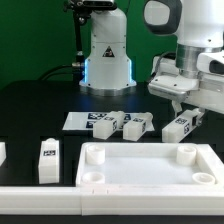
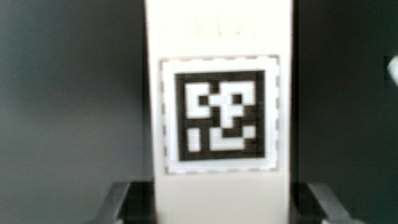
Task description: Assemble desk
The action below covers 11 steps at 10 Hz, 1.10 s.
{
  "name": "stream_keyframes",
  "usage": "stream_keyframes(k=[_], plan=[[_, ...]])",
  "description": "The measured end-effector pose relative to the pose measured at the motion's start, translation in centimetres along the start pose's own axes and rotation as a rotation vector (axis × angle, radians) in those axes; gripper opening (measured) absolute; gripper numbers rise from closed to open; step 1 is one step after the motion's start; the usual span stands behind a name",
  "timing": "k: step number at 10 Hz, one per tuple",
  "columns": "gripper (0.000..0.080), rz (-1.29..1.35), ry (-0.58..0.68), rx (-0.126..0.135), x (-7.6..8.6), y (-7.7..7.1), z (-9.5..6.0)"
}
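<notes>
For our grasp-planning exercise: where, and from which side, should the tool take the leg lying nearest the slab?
Take the leg near its middle, probably from straight above, pinching across its side faces: it lies on its side, top unobstructed, clear of the slab.

Desk slab (image 1: pixel 150 168): white plastic, smooth, faint shine. Leg (image 2: pixel 214 40): same white plastic, smooth; tag (image 2: pixel 222 118) on it flat black-and-white print, not shiny. Table (image 1: pixel 40 108): black, dull, smooth. Arm (image 1: pixel 200 45): white shell, glossy, bright spots of light.
</notes>
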<state>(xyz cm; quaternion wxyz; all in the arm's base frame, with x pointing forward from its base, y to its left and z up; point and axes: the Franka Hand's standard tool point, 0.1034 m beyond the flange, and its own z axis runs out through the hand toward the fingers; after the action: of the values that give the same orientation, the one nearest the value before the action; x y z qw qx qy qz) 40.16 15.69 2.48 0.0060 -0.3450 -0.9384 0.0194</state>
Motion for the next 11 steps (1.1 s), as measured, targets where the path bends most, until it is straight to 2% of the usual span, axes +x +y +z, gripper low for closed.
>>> stream_keyframes(k=[1, 2, 3, 4, 5, 6, 7, 8, 9, 11], plan=[[0.0284, 0.029, -0.004, 0.000, 0.1, 0.0, 0.0], [0.0390, 0.030, -0.012, 0.002, 0.5, 0.1, 0.1], [0.0543, 0.035, -0.011, 0.004, 0.2, -0.1, 0.1], [0.0543, 0.085, -0.021, 0.002, 0.4, 0.0, -0.2], [0.0631, 0.118, -0.064, -0.008, 1.1, 0.7, -1.4], [0.0631, 0.205, -0.124, -0.007, 1.2, 1.2, -2.9], [0.0647, 0.271, -0.186, -0.001, 1.1, 1.9, -3.7], [0.0647, 0.309, -0.218, 0.005, 0.5, 2.7, -4.0], [0.0649, 0.356, -0.222, -0.002, -0.1, 3.4, -4.2], [0.0649, 0.374, -0.217, 0.002, 0.2, 3.1, -4.0]])
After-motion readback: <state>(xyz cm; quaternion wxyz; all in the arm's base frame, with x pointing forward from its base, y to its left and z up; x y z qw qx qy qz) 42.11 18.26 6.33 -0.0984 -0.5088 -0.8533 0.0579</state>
